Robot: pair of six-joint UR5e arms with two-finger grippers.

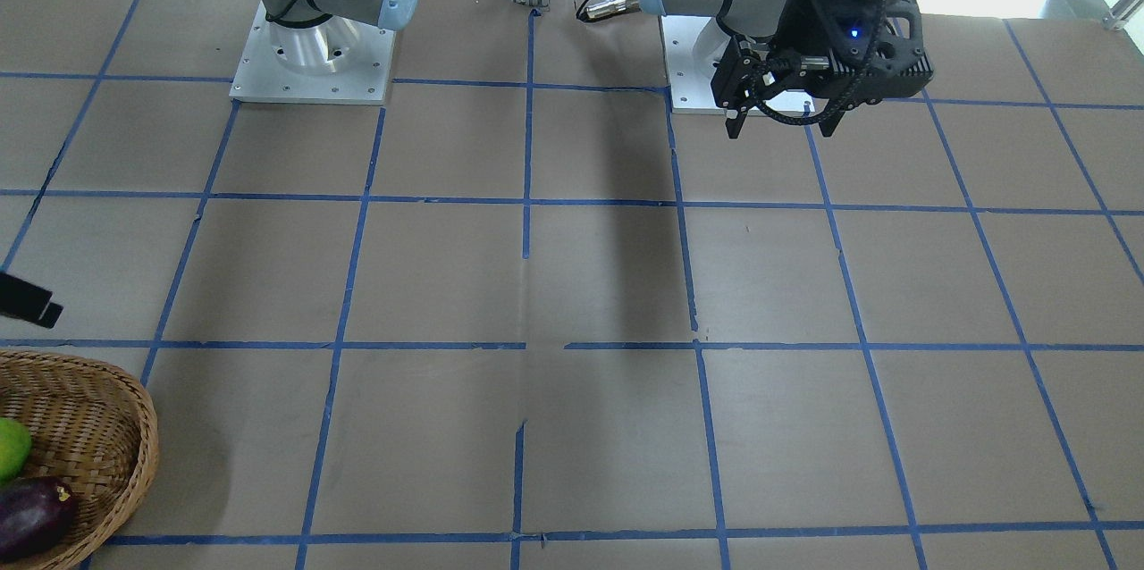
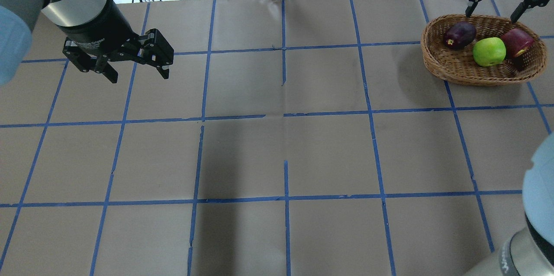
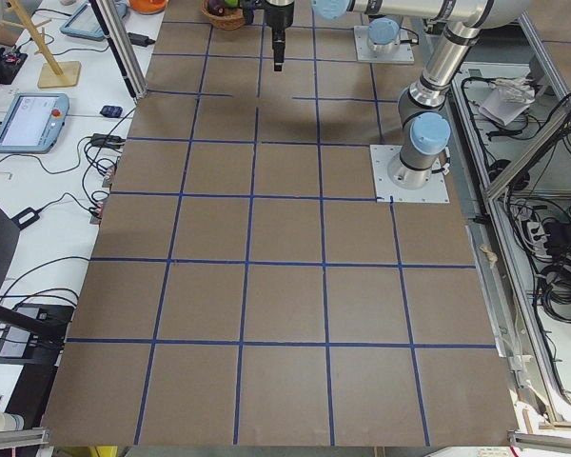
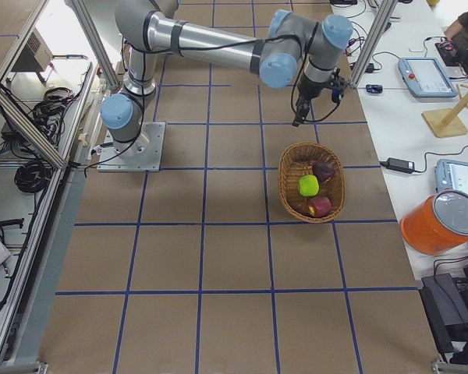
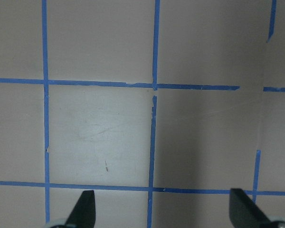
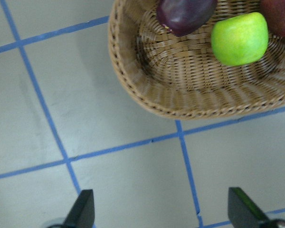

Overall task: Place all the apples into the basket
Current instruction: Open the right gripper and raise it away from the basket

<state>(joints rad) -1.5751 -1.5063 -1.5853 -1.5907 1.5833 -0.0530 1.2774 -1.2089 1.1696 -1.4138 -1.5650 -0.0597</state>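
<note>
Spanning every view on my remote screens, the brown table (image 2: 329,155) with its grid of blue tape (image 2: 283,198) carries the wicker basket (image 2: 484,82) at its far right corner as seen from overhead. The left gripper (image 2: 138,75) hangs over bare table well away on the other side, its jaws spread and holding nothing. The right gripper (image 2: 492,14) hovers near the basket without touching it, jaws likewise spread wide and empty. Inside the basket lie both apples and an eggplant: the eggplant toward one end, the green apple (image 2: 489,51) in the middle, and the red apple (image 2: 517,42) just beside the green one at the other end. I judge the task done.

If I had to regrip, I would expect the apples to be firm, fairly weighty and smooth-skinned, apt to roll and to bruise under a hard squeeze. I would close gently across the widest part. The basket looks light and stiff and likely to slide if nudged; its thick braided rim is the place to take hold.
</note>
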